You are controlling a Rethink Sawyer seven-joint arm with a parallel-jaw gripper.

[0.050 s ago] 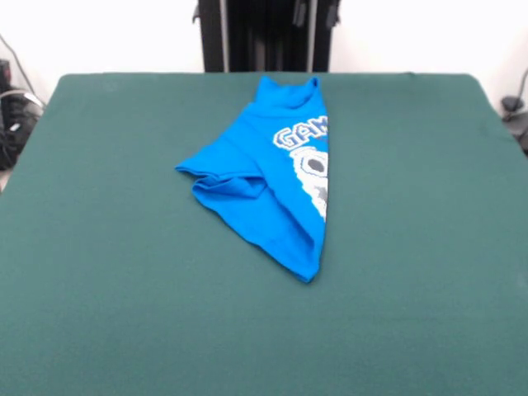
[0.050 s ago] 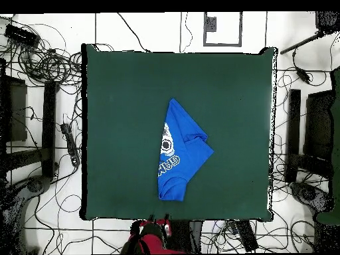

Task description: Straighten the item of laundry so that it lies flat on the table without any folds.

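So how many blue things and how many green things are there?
Blue: 1, the T-shirt, folded over on itself.
Green: 1, the table under it.
Total: 2.

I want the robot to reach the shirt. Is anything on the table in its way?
Nothing visible. Only the folded shirt lies on the table; the arm is drawn back at the table's edge.

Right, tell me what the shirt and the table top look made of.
The T-shirt: soft knit fabric, probably cotton jersey, matte; it drapes in limp folds. The table: covered in matte dark green cloth, felt-like, with no shine or visible weave.
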